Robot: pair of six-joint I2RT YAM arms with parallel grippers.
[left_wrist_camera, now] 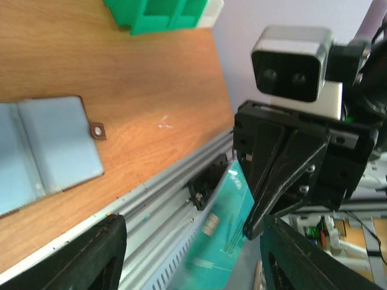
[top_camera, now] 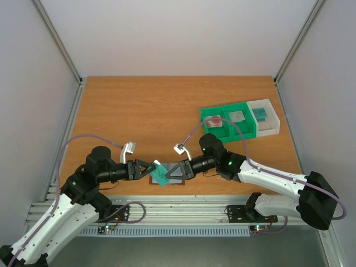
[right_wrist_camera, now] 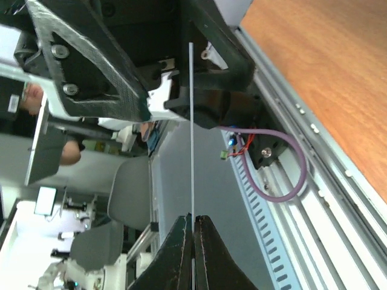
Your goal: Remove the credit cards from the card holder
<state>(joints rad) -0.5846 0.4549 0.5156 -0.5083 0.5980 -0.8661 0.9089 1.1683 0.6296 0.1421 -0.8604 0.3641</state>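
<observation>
A teal credit card [top_camera: 161, 175] hangs in the air between the two grippers, well above the open card holder [top_camera: 173, 182] at the table's near edge. My right gripper [top_camera: 176, 171] is shut on the card's right edge; in the right wrist view [right_wrist_camera: 193, 220] the card [right_wrist_camera: 191, 121] shows edge-on between the closed fingers. My left gripper [top_camera: 146, 168] is open, its jaws wide apart on either side of the card [left_wrist_camera: 224, 241] without touching it. The holder [left_wrist_camera: 42, 151] lies open, blue-grey inside, with its tab [left_wrist_camera: 97, 130] on the wood.
Green bins [top_camera: 245, 129] stand at the right, holding a pinkish card with a red blot [top_camera: 214, 120] and a grey card [top_camera: 237, 116]; a white bin [top_camera: 271, 125] beside them holds a teal one [top_camera: 260, 114]. The metal rail [top_camera: 183, 211] runs along the near edge.
</observation>
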